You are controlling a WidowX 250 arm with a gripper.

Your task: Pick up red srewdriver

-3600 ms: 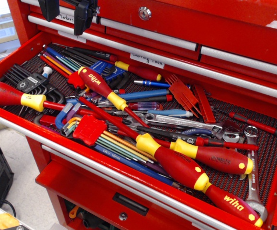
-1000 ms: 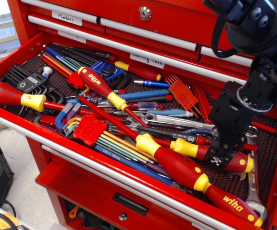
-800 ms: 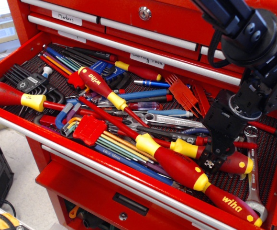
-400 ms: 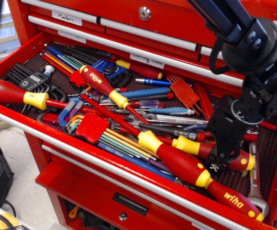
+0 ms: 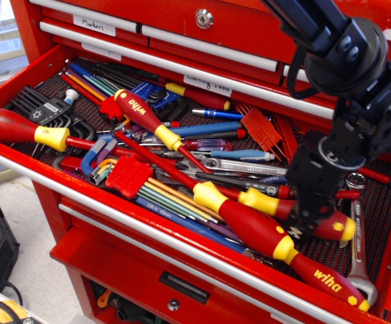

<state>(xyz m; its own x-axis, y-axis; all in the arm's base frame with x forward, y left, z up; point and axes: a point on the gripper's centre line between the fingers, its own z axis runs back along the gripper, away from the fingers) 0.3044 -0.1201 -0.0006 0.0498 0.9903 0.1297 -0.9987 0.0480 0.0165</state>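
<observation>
Red steel tool chest (image 5: 181,40) with a pulled-out drawer (image 5: 148,233) is filling the view, the drawer floor lined with dark ribbed matting and crowded with hand tools. At the right side of the drawer, the black robot hand (image 5: 305,217) is hanging down from a bulky dark arm and pressing onto the fat red screwdriver with the yellow collar and yellow butt end (image 5: 300,214). That tool, the red srewdriver, is lying nearly flat, its yellow collar pointing left and its butt end poking out to the right of the hand. The hand's fingers are sitting on either side of the smooth red handle, closed against it.

Just in front of it, a longer red-and-yellow screwdriver with white "wiha" lettering (image 5: 269,239) is lying diagonally, its handle running toward the drawer's front right corner. A slimmer red screwdriver with yellow lettering (image 5: 148,121) is resting across the pile near the middle. At the far left, another red-handled screwdriver with a yellow collar (image 5: 26,129) is lying over a black set of hex keys (image 5: 40,108). A red holder of rainbow-coloured hex keys (image 5: 148,189) is sitting near the front rail. Chrome open-ended spanners (image 5: 356,229) are lying on the matting at the right edge, beside the hand.
</observation>
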